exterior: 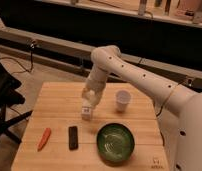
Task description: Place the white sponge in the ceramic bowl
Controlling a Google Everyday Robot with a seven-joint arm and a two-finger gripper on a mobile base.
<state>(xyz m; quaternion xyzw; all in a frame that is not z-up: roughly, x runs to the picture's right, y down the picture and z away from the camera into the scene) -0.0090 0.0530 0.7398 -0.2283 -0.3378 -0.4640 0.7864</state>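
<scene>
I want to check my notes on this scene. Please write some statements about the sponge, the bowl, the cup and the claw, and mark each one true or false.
1. The sponge lies in the bowl. False: it lies on the table below the claw, outside the bowl, up and to the left of it in the picture.
2. The cup stands to the right of the claw in the picture. True.
3. The bowl is green. True.
4. The orange thing lies in the bowl. False: it lies on the table, left of the black thing.
5. The claw is above the table, between the cup and the table's left edge. True.
</scene>
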